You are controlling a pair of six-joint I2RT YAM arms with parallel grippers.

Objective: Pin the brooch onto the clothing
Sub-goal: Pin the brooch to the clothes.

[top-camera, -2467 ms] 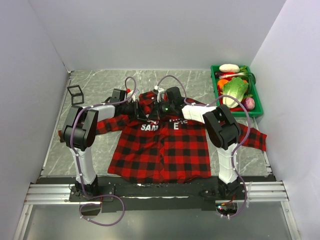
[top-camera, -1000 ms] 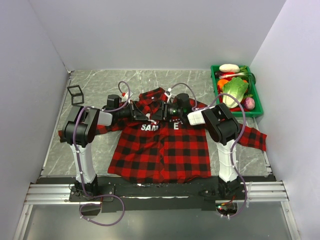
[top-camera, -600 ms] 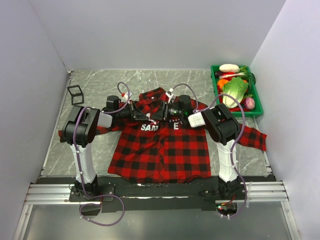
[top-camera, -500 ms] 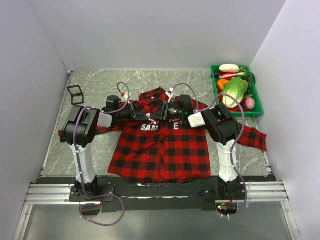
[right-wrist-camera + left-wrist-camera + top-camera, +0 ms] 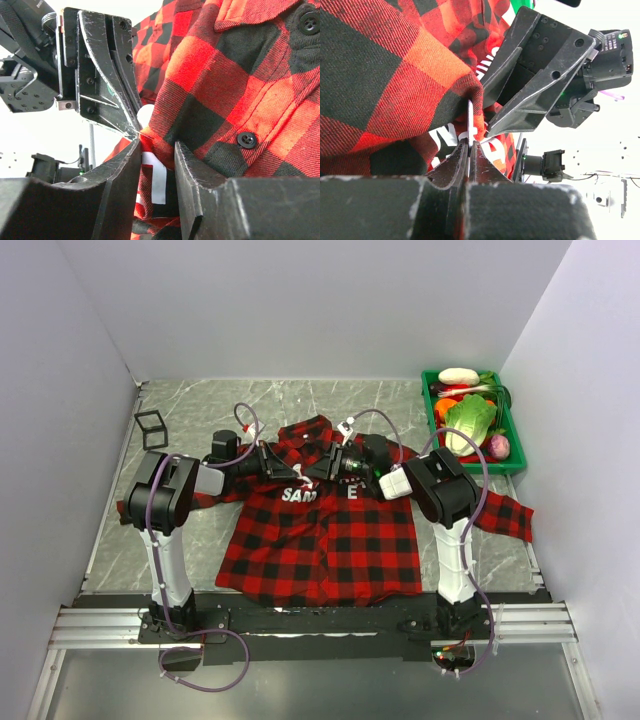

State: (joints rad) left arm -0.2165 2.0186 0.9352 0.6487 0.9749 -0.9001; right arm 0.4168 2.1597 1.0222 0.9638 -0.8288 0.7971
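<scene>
The clothing [image 5: 320,540], a red-and-black plaid shirt with white letters, lies spread on the table. Both grippers meet tip to tip over its chest. My left gripper [image 5: 293,475] [image 5: 469,144] is shut on the brooch [image 5: 470,120], seen there edge-on as a thin silver sliver pressed into a raised fold of cloth [image 5: 395,90]. In the right wrist view the brooch [image 5: 146,114] is a pale round spot at the left fingertips [image 5: 122,107]. My right gripper [image 5: 312,473] [image 5: 155,145] is partly open around that fold of shirt [image 5: 235,75], with cloth filling the gap between its fingers.
A green crate [image 5: 429,415] of vegetables stands at the back right corner. A small black wire-frame cube [image 5: 150,426] sits at the back left. White walls close in the table on three sides, and the shirt's sleeves reach out past both arms.
Both grippers have stayed near the chest letters. Over the last second the right wrist shifted slightly right and its fingers opened partway at the fold. The left gripper stayed put.
</scene>
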